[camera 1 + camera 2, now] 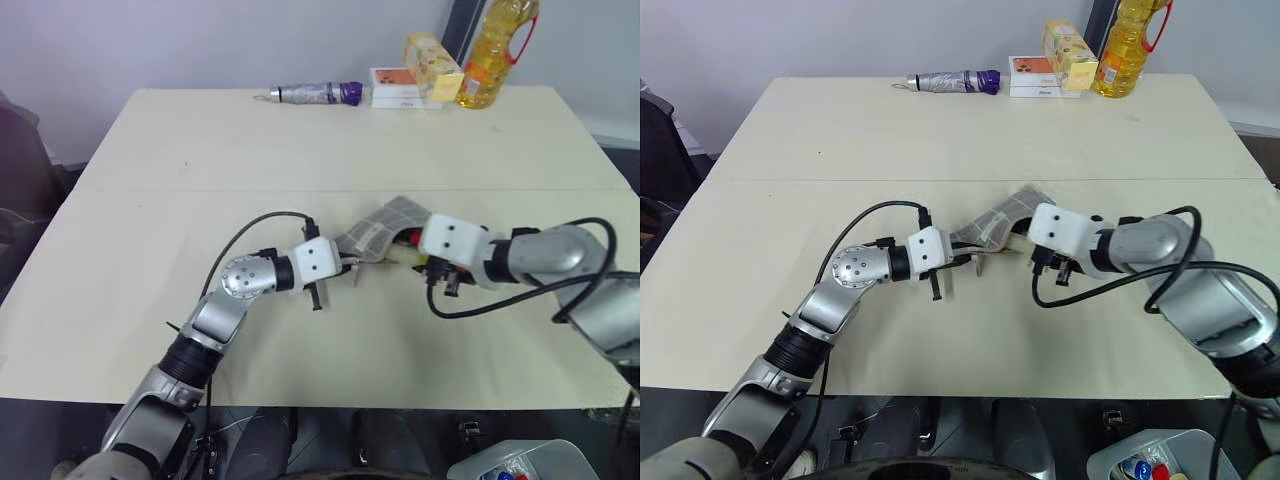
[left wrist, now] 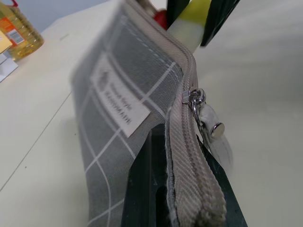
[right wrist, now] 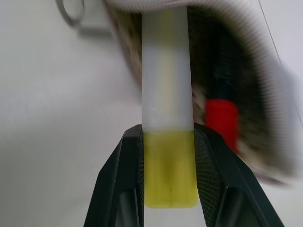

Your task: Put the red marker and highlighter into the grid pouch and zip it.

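Inside the grid pouch [image 3: 265,94], red marker [image 3: 221,120] flanks the highlighter [image 3: 168,156] right gripper [image 3: 168,165] pinches; left gripper [image 2: 182,198] clamps the edge.

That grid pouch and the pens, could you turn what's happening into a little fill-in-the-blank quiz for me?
1. The right gripper holds the ____ highlighter between its fingers.
2. The highlighter's far end is pushed into the open grid ____.
3. The red marker lies ____ the grid pouch.
4. The left gripper is shut on the pouch's ____ edge.

Missing words: yellow; pouch; inside; zipper
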### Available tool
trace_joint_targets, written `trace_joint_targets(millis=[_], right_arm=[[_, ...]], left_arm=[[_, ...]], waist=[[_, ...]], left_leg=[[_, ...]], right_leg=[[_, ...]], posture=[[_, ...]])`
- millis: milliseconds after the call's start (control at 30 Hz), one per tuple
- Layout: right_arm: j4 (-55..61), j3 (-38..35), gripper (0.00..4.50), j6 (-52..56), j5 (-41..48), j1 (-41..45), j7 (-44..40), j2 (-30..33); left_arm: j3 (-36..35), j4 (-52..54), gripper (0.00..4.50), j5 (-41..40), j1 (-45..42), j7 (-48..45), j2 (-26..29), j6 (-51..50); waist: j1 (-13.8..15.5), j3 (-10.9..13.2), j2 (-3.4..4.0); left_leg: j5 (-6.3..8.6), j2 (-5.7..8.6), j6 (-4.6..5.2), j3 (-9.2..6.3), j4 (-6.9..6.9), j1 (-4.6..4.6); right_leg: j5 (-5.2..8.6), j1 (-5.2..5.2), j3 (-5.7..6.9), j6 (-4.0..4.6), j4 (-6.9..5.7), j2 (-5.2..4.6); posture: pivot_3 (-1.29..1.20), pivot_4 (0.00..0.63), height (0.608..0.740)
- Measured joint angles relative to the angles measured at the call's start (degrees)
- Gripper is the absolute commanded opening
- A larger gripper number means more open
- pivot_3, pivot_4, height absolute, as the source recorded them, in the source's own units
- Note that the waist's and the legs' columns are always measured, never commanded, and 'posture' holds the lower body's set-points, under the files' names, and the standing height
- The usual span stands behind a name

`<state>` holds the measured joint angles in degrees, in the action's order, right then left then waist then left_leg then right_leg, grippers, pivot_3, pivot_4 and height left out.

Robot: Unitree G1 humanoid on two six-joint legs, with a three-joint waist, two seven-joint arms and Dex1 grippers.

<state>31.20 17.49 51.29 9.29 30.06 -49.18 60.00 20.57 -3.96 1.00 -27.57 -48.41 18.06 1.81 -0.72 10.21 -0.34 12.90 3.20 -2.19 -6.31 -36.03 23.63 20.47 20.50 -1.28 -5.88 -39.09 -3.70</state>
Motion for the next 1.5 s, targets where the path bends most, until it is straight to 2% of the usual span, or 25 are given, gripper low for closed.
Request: trace_joint_targets(millis=[33, 167, 200, 267, 500, 600, 733, 833, 1033, 1300, 1500], right_arm=[[0.03, 0.28, 2.23, 0.10, 0.00, 0.83, -0.44, -0.70], [1.35, 0.30, 4.26, 0.11, 0.54, 1.85, -1.86, -1.64], [1.35, -0.03, 4.39, 0.27, 0.63, 1.77, -1.89, -1.64], [1.37, -2.32, 4.39, 0.97, 1.61, 1.38, -2.03, -1.61], [4.47, -22.42, 4.39, 6.25, 11.79, -1.04, -4.19, -1.27], [4.28, -25.09, 3.58, 7.29, 12.61, -3.65, -3.52, -0.79], [3.72, -25.52, 1.55, 7.76, 13.47, -5.39, -1.33, -1.09], [3.39, -24.15, 0.05, 7.16, 12.83, -5.50, 2.33, -3.83], [1.12, -20.54, 0.05, 5.07, 9.46, -4.05, 8.66, -6.78], [-0.30, -14.86, 0.05, 1.88, 6.50, -3.94, 10.92, -7.27], [-0.80, -13.22, 0.05, 0.56, 4.42, -3.89, 12.02, -7.86]], left_arm=[[0.08, 0.01, 0.00, 0.11, -0.09, -0.07, 0.04, 0.06], [0.81, 0.13, 0.00, 0.30, -0.24, -0.13, -0.40, 0.17], [0.79, 0.19, 0.00, 0.29, -0.24, -0.10, -0.26, 0.18], [0.63, 0.29, 0.00, 0.11, -0.22, 0.06, -0.25, -0.15], [-3.20, 0.87, 0.00, -5.48, -0.18, 2.39, -3.97, -8.80], [-4.78, 1.59, 0.00, -7.64, -0.24, 3.43, -5.38, -12.16], [-6.46, 1.86, 0.00, -10.02, -0.65, 4.62, -7.10, -15.68], [-6.86, 1.91, 0.00, -11.39, -1.35, 5.04, -7.63, -17.34], [-6.91, 2.71, 0.00, -11.96, -1.48, 5.25, -7.59, -18.47], [-6.88, 4.42, 0.00, -13.10, -1.42, 5.75, -8.04, -19.42], [-6.89, 4.98, 0.00, -14.19, -1.24, 5.70, -7.85, -20.44]], waist=[[0.01, 0.00, 0.00], [0.19, 0.00, 0.00], [0.13, 0.00, 0.00], [0.10, 0.00, 0.00], [0.15, 0.00, 0.00], [0.14, 0.00, 0.00], [0.04, 0.00, 0.01], [0.04, 0.00, 0.00], [0.07, 0.00, 0.01], [0.05, 0.00, 0.01], [0.04, 0.00, 0.01]], left_leg=[[0.00, 0.00, 0.00, 0.00, 0.00, 0.00], [0.00, 0.01, 0.00, -0.04, -0.05, 0.09], [0.00, 0.01, 0.00, -0.03, -0.04, 0.09], [0.00, 0.01, 0.00, -0.04, -0.03, 0.09], [0.01, 0.01, 0.01, -0.06, -0.05, 0.12], [0.01, 0.01, 0.01, -0.05, -0.06, 0.12], [0.00, 0.00, 0.01, -0.04, -0.04, 0.12], [0.00, 0.00, 0.01, -0.02, -0.06, 0.12], [0.00, 0.01, 0.00, -0.03, -0.05, 0.12], [0.00, 0.01, 0.00, -0.03, -0.04, 0.12], [0.00, 0.01, 0.00, -0.03, -0.04, 0.12]], right_leg=[[0.00, 0.00, 0.00, 0.00, 0.00, 0.00], [0.00, 0.02, 0.01, 0.00, 0.01, -0.01], [0.00, 0.03, 0.01, 0.00, 0.01, -0.02], [0.00, 0.05, 0.01, 0.00, 0.01, -0.01], [0.00, 0.03, 0.03, 0.00, 0.01, 0.00], [0.00, 0.03, 0.03, 0.00, 0.00, 0.00], [0.00, 0.05, 0.03, 0.00, -0.01, 0.01], [0.00, 0.05, 0.03, 0.00, -0.01, 0.01], [0.00, 0.05, 0.03, 0.00, -0.01, 0.01], [0.00, 0.06, 0.02, 0.00, -0.01, 0.01], [0.00, 0.07, 0.02, 0.00, -0.01, 0.01]], posture=[[0.00, 0.150, 0.740], [0.00, 0.150, 0.740], [0.00, 0.150, 0.740], [0.00, 0.150, 0.740], [0.00, 0.150, 0.740], [0.00, 0.150, 0.740], [0.00, 0.150, 0.740], [0.00, 0.150, 0.740], [0.00, 0.150, 0.740], [0.00, 0.150, 0.740], [0.00, 0.150, 0.740]])
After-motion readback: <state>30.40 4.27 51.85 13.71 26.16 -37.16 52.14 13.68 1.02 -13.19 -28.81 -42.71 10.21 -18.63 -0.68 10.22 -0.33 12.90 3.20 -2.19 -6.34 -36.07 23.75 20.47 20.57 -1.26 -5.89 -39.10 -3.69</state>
